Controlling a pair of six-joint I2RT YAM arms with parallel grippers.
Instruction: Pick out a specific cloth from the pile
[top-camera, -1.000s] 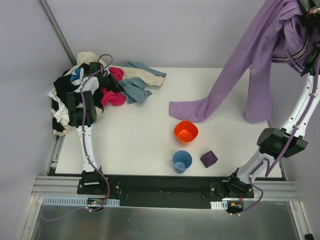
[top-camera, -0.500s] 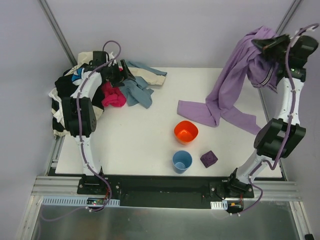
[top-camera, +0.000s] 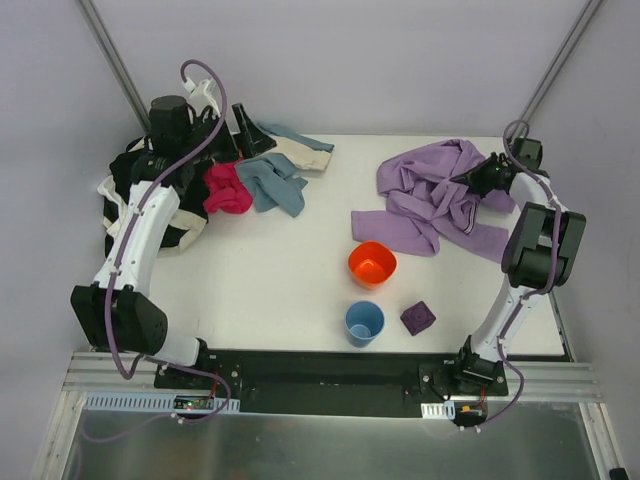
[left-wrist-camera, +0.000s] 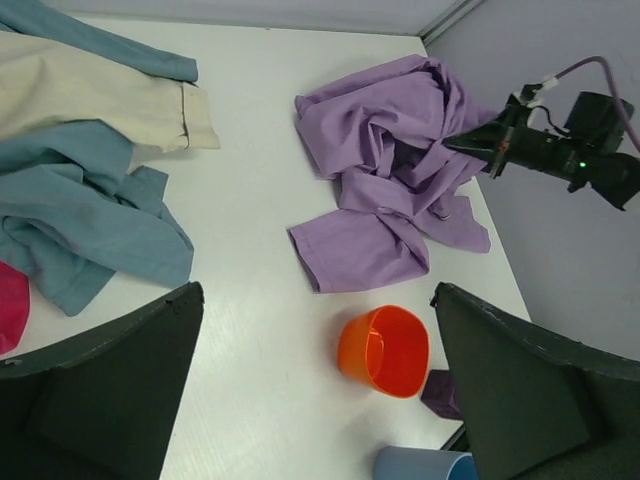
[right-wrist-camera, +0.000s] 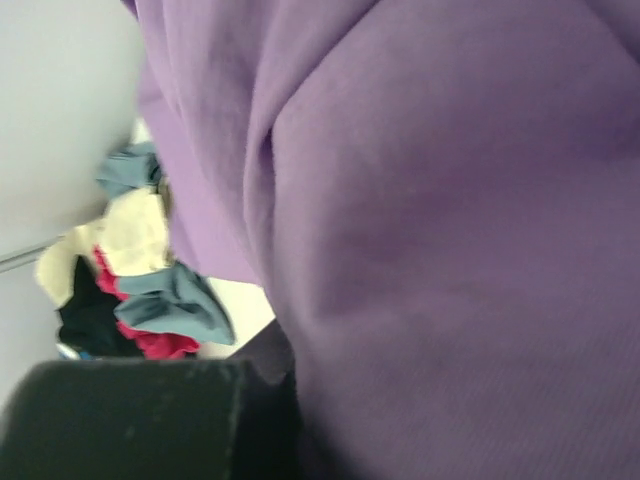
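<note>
The cloth (top-camera: 432, 195), a large lavender garment, lies crumpled on the right half of the table (top-camera: 280, 280). It also shows in the left wrist view (left-wrist-camera: 385, 170) and fills the right wrist view (right-wrist-camera: 450, 250). My right gripper (top-camera: 479, 178) is down at the cloth's right edge, shut on a fold of it. One dark finger (right-wrist-camera: 130, 420) shows, the other is hidden by fabric. The pile (top-camera: 140, 200) of black, white and cream garments sits at the back left. My left gripper (top-camera: 232, 132) hangs above the pile's right side, open (left-wrist-camera: 318, 290) and holding nothing.
An orange bowl (top-camera: 372, 264), a blue cup (top-camera: 364, 322) and a small purple cube (top-camera: 418, 318) stand at the front centre. A magenta cloth (top-camera: 228, 190), a grey-blue cloth (top-camera: 272, 182) and a cream cloth (top-camera: 300, 155) lie beside the pile.
The right arm came down from high up, and the hanging cloth now lies heaped on the table. The left gripper opened and lifted off the pile.
</note>
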